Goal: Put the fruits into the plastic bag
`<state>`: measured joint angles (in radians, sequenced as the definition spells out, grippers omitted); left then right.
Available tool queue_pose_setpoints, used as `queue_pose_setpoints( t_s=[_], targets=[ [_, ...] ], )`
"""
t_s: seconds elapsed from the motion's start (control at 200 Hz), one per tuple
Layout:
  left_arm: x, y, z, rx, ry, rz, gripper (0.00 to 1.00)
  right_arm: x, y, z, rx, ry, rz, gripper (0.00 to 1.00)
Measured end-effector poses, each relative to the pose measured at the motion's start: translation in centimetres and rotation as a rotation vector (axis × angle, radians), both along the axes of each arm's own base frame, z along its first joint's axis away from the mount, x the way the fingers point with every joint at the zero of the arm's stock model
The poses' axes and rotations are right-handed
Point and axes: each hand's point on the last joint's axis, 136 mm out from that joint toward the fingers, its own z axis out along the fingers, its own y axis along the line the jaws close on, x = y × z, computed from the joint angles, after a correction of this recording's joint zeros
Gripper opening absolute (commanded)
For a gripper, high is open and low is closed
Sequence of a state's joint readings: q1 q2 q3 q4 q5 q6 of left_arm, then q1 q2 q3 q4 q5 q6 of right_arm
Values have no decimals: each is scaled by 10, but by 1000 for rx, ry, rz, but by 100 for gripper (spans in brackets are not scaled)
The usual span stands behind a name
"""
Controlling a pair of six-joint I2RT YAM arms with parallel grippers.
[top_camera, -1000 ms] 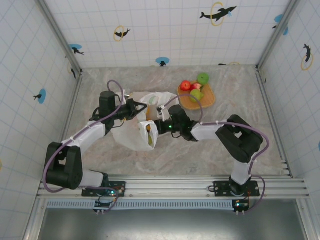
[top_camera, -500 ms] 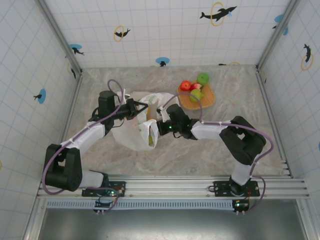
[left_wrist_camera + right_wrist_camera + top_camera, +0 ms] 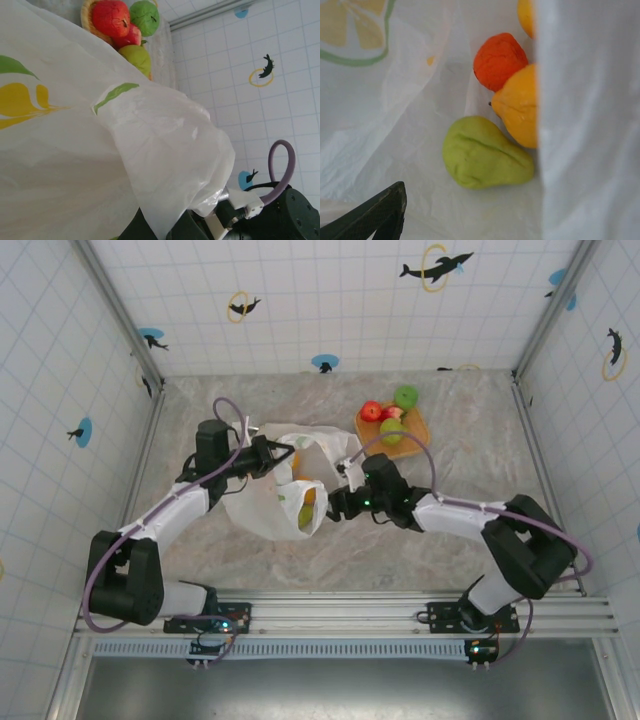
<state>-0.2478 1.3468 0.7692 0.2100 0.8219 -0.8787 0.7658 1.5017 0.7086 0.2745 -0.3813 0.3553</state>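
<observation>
Black right tool (image 3: 337, 506) farther from bag (image 3: 262, 518)

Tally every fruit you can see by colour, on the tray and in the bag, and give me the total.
Red fruits: 2, on the tray
Green fruits: 3, two on the tray, one pear in the plastic bag
Orange or yellow fruits: 3, in the plastic bag
Total: 8 in view; the bag's folds may hide more.

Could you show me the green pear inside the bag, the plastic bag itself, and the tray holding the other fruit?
green pear (image 3: 485, 155), right wrist view, middle of its body.
plastic bag (image 3: 255, 512), top external view, white lower side.
tray (image 3: 417, 428), top external view, bare right edge.
</observation>
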Motion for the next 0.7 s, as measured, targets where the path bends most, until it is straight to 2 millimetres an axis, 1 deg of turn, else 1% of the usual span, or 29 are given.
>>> queue_pose_setpoints(
  t_s=[0.095, 0.29, 0.335, 0.405, 0.48, 0.54, 0.6, 0.701],
  targets=[
    [4, 3, -3, 24, -1, 22, 0, -2, -18, 11, 3, -45, -15, 83],
    [12, 10, -14, 80, 9, 76, 0, -18, -52, 37, 21, -162, -1, 84],
    [13, 11, -16, 86, 15, 83, 0, -20, -60, 45, 33, -196, -5, 84],
    [14, 12, -20, 96, 24, 94, 0, -17, -74, 62, 56, -258, -32, 85],
    [16, 13, -23, 102, 31, 101, 0, -5, -92, 81, 72, -329, -95, 86],
    [16, 14, -24, 103, 34, 102, 0, 7, -108, 89, 63, -372, -159, 88],
    [16, 14, -26, 105, 37, 105, 0, 23, -125, 91, 22, -400, -234, 90],
    [17, 16, -27, 106, 41, 109, 0, 52, -150, 88, -114, -443, -352, 93]
  ],
)
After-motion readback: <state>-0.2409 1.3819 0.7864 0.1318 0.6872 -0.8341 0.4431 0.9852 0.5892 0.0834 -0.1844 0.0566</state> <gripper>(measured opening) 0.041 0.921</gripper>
